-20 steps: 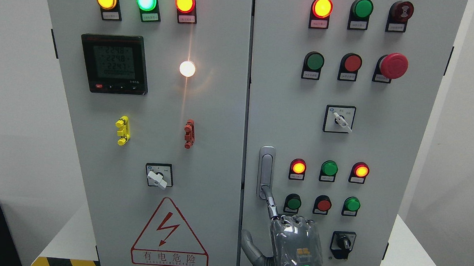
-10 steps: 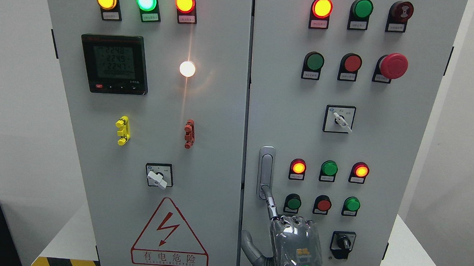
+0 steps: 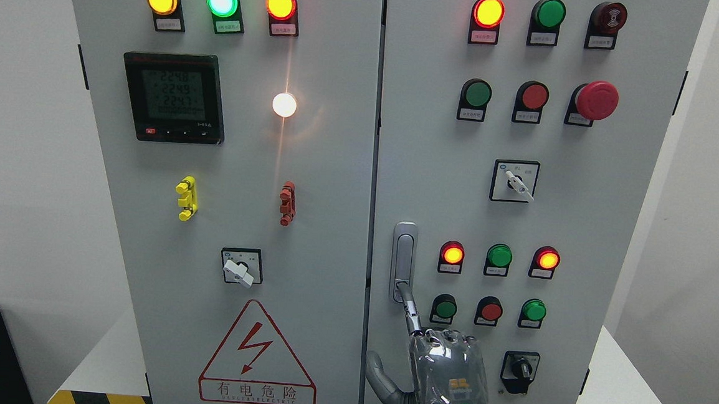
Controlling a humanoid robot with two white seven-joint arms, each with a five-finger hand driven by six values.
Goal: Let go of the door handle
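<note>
The silver door handle (image 3: 404, 255) stands upright in its recessed plate at the left edge of the grey cabinet's right door (image 3: 582, 228). My right hand (image 3: 444, 369) rises from the bottom edge just below it, back of the hand towards the camera. Its index finger (image 3: 412, 311) is stretched up and its tip touches the round lock at the handle's lower end. The other fingers are curled into the palm and the thumb sticks out to the left. Nothing is grasped. The left arm does not show.
Lit indicator lamps and push buttons (image 3: 498, 258) sit right of the handle, with a black rotary switch (image 3: 520, 369) beside my hand. The left door (image 3: 240, 219) carries a meter, a white switch and a red warning triangle. A red mushroom button (image 3: 596, 100) protrudes at the upper right.
</note>
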